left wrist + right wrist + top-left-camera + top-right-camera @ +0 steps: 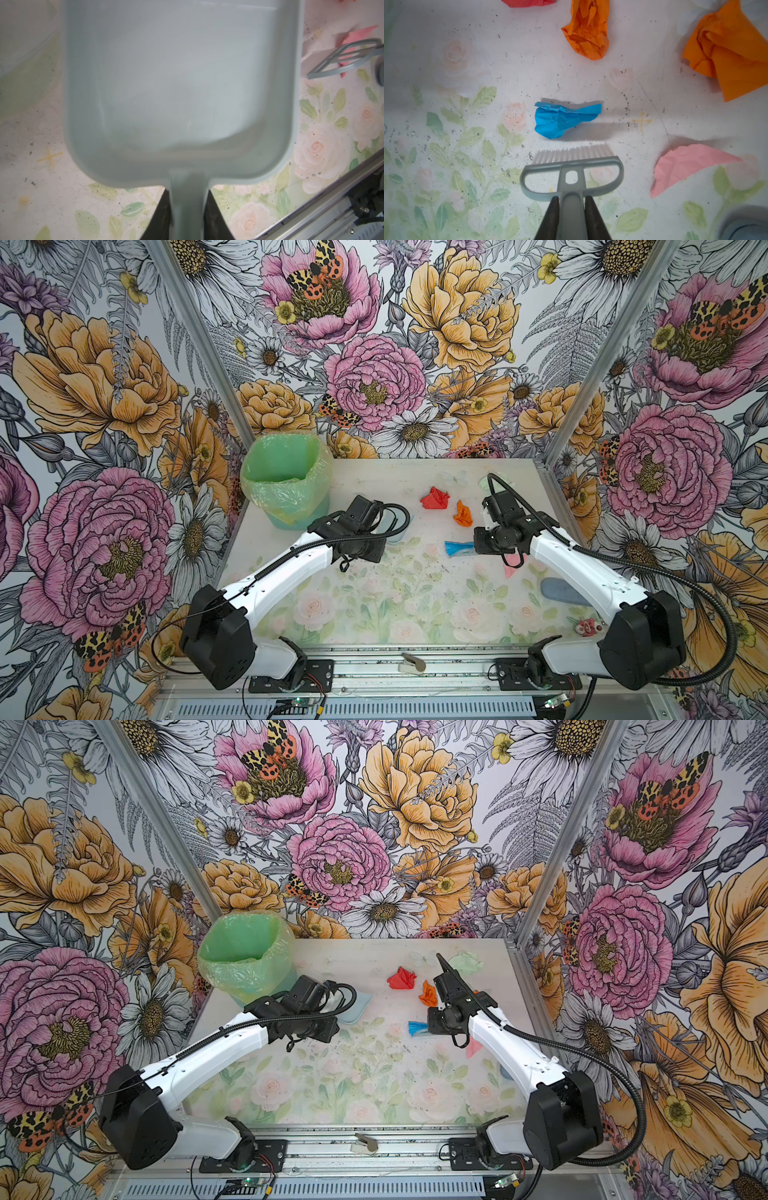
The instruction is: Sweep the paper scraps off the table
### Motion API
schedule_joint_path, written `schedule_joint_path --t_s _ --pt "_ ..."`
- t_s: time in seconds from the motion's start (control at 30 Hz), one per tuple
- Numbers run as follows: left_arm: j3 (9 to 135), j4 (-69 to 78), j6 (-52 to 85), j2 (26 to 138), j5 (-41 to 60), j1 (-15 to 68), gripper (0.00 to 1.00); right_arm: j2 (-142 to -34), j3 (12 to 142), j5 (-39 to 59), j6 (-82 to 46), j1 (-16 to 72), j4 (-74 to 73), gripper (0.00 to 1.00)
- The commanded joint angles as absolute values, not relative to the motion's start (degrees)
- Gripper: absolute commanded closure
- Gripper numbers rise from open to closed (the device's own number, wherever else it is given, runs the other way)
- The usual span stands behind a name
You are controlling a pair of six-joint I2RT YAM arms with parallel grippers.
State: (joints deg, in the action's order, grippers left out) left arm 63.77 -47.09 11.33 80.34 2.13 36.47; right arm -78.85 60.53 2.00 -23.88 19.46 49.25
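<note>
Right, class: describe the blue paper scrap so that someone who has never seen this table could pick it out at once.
Start at the flowered table, right of its middle, where the right gripper holds a grey brush. Just ahead of the bristles lies the blue paper scrap. It is the only blue piece; its neighbours are orange, red and pink.

Table (374,489) w/ red scrap (434,497), orange scrap (463,514), blue scrap (456,548), bag-lined bin (286,485) far-left.

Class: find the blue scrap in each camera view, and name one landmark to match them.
Top view: blue scrap, right of middle.
Top view: same place.
Left wrist: not in it.
Right wrist: middle, ahead of brush.
Landmark: pink scrap, in all four.
</note>
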Motion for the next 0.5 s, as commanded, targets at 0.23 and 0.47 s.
schedule_joint_path --t_s 0.23,0.47 --pt "63.45 -47.58 11.74 83.22 1.34 40.1 0.87 -86.26 61.87 -4.09 -24.47 19.79 42.67 1.0" --pt "63.74 -47.6 12.29 84.79 0.67 40.69 0.87 -89.25 66.47 -6.15 -23.33 19.78 41.26 1.0"
